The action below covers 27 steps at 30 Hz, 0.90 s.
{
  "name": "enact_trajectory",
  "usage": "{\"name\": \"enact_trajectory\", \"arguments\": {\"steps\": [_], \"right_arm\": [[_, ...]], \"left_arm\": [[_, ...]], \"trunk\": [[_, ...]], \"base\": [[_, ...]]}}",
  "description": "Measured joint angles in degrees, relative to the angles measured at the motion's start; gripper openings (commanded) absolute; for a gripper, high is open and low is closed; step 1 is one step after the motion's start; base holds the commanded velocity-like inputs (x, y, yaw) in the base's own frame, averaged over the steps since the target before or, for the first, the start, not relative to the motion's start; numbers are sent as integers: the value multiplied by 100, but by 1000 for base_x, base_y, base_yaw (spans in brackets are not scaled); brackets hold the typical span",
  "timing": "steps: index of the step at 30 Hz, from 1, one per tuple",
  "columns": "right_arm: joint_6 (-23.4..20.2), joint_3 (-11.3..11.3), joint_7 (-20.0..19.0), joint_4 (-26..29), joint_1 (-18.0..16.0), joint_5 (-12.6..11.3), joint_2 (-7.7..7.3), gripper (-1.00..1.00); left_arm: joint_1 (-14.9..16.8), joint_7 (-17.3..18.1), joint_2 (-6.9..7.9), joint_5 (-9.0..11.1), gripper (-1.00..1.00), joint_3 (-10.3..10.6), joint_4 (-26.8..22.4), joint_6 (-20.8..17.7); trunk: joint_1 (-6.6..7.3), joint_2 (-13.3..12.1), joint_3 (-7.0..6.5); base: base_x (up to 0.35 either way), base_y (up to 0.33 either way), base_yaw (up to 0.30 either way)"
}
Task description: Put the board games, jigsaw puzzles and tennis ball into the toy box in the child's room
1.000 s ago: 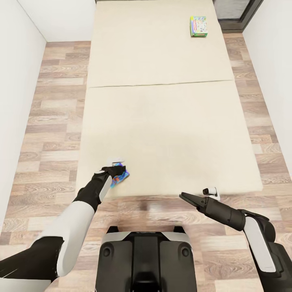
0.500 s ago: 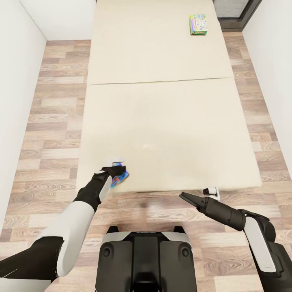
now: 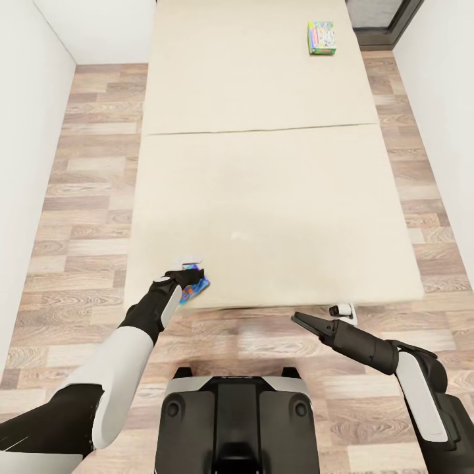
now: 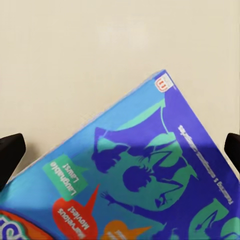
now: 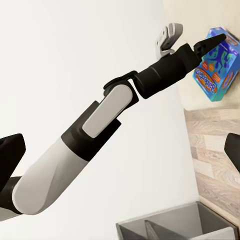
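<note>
My left gripper (image 3: 191, 279) is shut on the small blue board game (image 3: 199, 288), holding it over the near left corner of the beige bed (image 3: 263, 184). The left wrist view shows its blue printed face (image 4: 150, 170) close up between the dark fingertips (image 4: 10, 155). The right wrist view shows the same box (image 5: 217, 72) hanging at the tip of my left arm. A white-blue board game with a green edge (image 3: 322, 38) lies flat on the bed's far right. My right gripper (image 3: 297, 320) is open and holds nothing, over the floor just off the bed's near edge.
Wood floor (image 3: 85, 197) runs along both sides of the bed, with white walls close on either side. A dark door frame (image 3: 388, 26) stands at the far right. The small white fitting (image 3: 342, 309) by the bed's near edge is the camera on my right wrist. My base (image 3: 237, 421) is below.
The whole view has shifted: the bed's near edge sits slightly further from me, so the camera has moved back. Both arms keep their pose and the blue game stays in the left gripper.
</note>
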<state>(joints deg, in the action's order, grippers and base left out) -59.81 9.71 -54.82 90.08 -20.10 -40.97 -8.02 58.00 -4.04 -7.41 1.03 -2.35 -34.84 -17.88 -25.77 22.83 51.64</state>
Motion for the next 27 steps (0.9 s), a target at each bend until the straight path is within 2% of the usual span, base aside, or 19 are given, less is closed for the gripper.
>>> {"name": "enact_trajectory", "arguments": {"steps": [27], "right_arm": [[0, 0, 0, 0, 0, 0, 1, 100]], "left_arm": [[0, 0, 0, 0, 100, 8, -2, 1]], "trunk": [[1, 0, 0]], "base": [[-70, 0, 0]]}}
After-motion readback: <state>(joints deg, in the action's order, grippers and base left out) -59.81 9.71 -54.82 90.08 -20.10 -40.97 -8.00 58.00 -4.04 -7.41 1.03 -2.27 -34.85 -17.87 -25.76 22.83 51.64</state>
